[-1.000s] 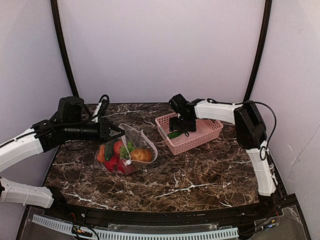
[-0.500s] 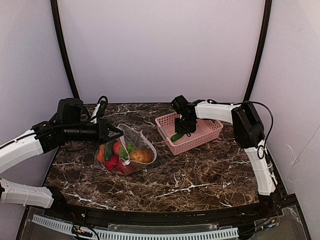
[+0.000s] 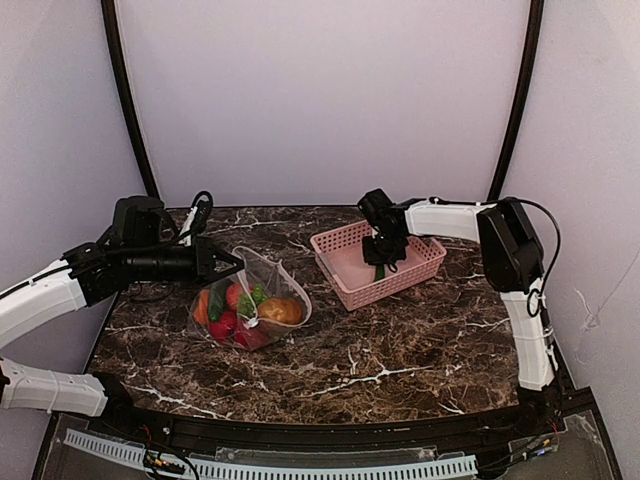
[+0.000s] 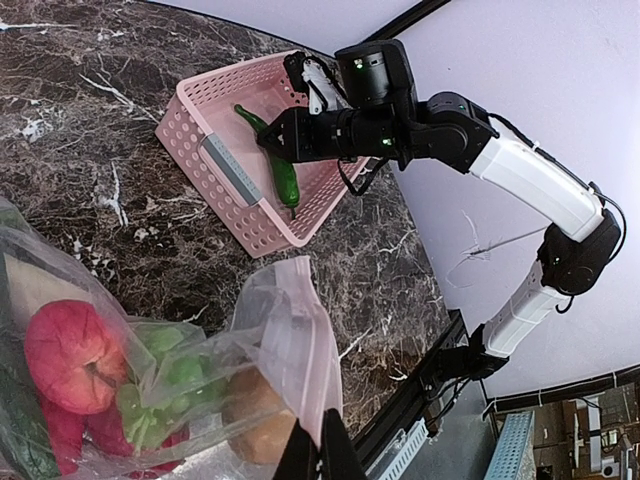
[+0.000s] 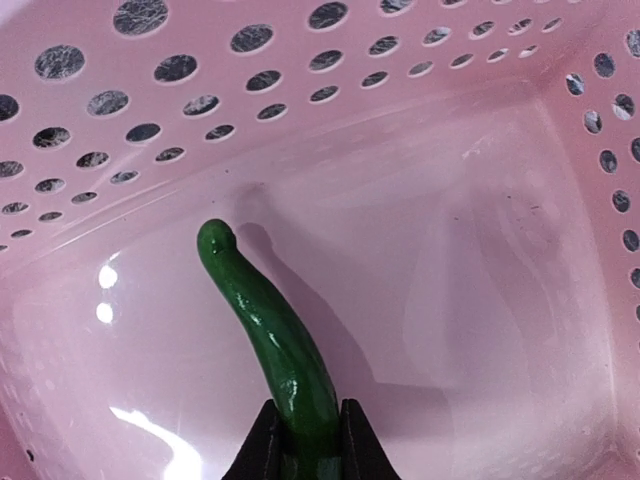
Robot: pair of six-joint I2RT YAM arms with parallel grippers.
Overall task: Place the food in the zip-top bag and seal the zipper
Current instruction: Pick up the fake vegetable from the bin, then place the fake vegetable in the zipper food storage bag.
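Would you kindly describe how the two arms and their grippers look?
Both the left arm and right arm have white tubular links and black joint housings, with black cables looping alongside. The left gripper and right gripper are black and two-fingered.

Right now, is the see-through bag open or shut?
Open. The left claw pinches up one edge of the bag, and its mouth gapes wide.

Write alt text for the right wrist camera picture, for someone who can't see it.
A curved green vegetable is clamped near its middle in the right pincer, above the glossy floor of a pink basket with perforated walls.
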